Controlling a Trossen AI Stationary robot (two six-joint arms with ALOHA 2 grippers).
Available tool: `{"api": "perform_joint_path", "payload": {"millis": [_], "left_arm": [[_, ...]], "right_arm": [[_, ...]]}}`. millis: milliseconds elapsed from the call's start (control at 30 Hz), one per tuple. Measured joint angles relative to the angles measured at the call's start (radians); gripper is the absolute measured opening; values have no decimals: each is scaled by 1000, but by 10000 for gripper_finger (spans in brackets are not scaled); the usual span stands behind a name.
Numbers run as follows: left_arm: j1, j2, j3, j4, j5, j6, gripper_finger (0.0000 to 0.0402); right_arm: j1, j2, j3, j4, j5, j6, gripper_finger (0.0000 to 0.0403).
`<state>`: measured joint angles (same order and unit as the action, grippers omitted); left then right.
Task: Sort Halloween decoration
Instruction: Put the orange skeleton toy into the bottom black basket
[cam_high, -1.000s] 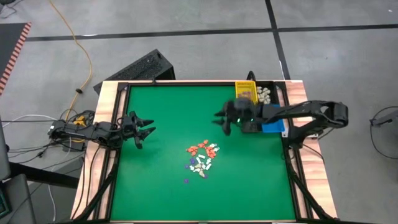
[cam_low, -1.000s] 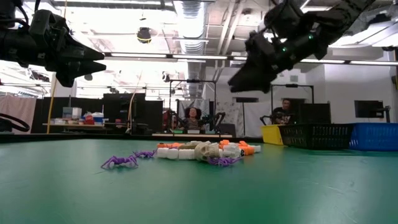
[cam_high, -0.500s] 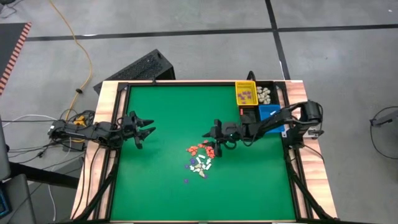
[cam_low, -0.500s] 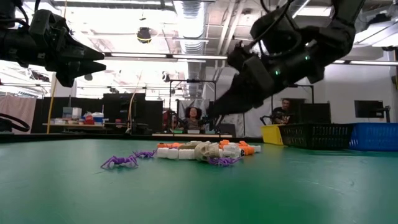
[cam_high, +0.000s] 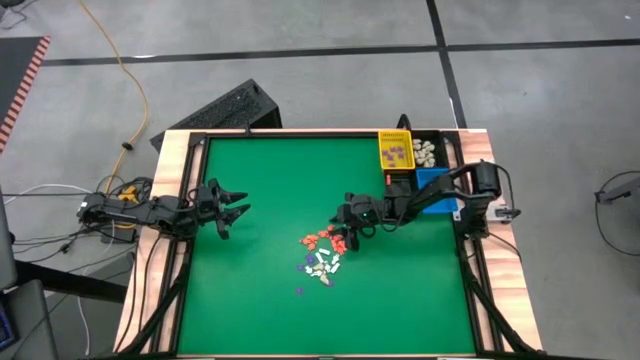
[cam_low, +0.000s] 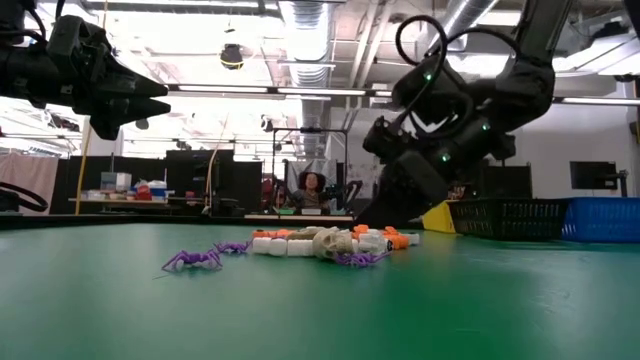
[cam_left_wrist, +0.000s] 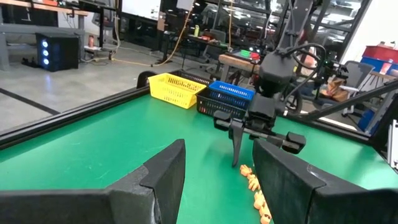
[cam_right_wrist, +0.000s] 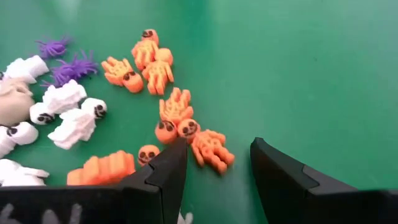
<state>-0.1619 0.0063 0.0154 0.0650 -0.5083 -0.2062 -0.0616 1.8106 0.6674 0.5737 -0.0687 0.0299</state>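
Looking straight down from the high view, the right tool (cam_high: 343, 221) is reaching out over the green surface (cam_high: 260, 180) right at the edge of the pile of Halloween decoration (cam_high: 322, 253) sitting mid-table, while the left tool (cam_high: 236, 208) is waiting well apart near the left rim, fingers spread and empty. The yellow bin (cam_high: 395, 150), blue bin (cam_high: 437, 192) and black bin (cam_high: 426, 151) are sitting at the far right corner. In the low view the right tool is hanging just above the far side of the pile (cam_low: 320, 244), with the purple spiders (cam_low: 193, 260) trailing off to one side. From the left wrist view you're seeing the right tool (cam_left_wrist: 238, 158) pointing down beside a few orange bits (cam_left_wrist: 254, 186). The right wrist view is the good one: fingers spread, empty, straddling an orange skeleton (cam_right_wrist: 211, 148) with little orange skulls (cam_right_wrist: 172, 130) touching it. Risk as I'm reading it: everything's packed so tight that closing here could be pinching two pieces at once or flicking neighbours across the surface, and these bits look small enough to be slipping out on the lift.
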Motion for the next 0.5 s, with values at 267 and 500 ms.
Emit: {"api": "perform_joint_path", "payload": {"millis": [267, 500], "left_arm": [[0, 0, 0, 0, 0, 0, 178], [0, 0, 0, 0, 0, 0, 178]], "right_arm": [[-5, 6, 1, -6, 7, -11, 172], [-13, 6, 1, -23, 13, 27, 73]]}}
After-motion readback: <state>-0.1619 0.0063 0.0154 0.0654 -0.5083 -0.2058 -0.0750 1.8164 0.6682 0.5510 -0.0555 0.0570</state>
